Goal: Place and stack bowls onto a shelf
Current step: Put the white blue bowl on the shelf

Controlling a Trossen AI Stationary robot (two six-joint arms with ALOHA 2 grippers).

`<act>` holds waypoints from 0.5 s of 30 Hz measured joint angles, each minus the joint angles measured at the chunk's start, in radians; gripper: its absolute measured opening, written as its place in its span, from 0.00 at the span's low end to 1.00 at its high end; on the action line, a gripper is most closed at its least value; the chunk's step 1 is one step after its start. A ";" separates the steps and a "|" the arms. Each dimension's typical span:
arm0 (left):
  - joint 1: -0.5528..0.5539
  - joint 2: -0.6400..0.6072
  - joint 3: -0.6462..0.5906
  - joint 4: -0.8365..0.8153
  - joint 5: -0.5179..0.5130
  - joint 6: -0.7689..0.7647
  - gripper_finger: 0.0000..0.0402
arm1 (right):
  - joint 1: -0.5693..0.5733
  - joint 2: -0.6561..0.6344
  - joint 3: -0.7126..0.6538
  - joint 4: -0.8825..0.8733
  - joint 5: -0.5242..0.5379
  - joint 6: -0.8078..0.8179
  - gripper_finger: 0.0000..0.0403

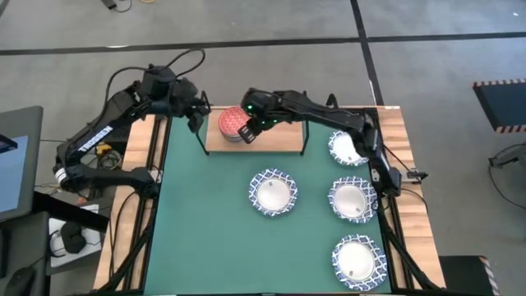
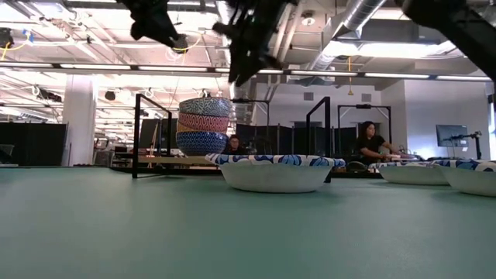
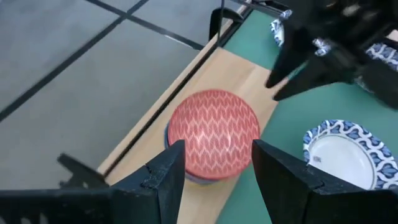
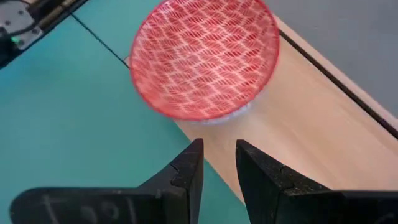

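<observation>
At the shelf's [image 1: 253,140] left end stood one stack of small bowls [image 2: 204,125], red on top. Four white blue-rimmed bowls [image 1: 273,192] lay on the green mat [image 1: 197,230]. The left gripper [image 3: 214,165] hovered open beside the stack; the right gripper [image 4: 217,163] hung above, fingers apart, empty.

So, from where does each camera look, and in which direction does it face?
High: above the table, looking straight down; both arms show, left gripper, right gripper.
Low: at table height, looking level past a white bowl to the shelf; the arms hang from above.
Left wrist: looks down past its own fingers.
Right wrist: looks down past its own fingers.
All but the low one show the red bowl topping the stack.
</observation>
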 joint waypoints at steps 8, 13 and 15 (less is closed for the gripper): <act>0.000 -0.157 -0.174 -0.003 -0.020 -0.078 0.42 | -0.008 0.060 0.000 0.054 -0.034 -0.020 0.30; 0.000 -0.228 -0.247 -0.003 -0.039 -0.141 0.42 | -0.022 0.070 0.001 0.077 -0.039 -0.030 0.30; 0.000 -0.248 -0.263 -0.001 -0.042 -0.159 0.42 | -0.023 0.071 0.001 0.078 -0.038 -0.035 0.30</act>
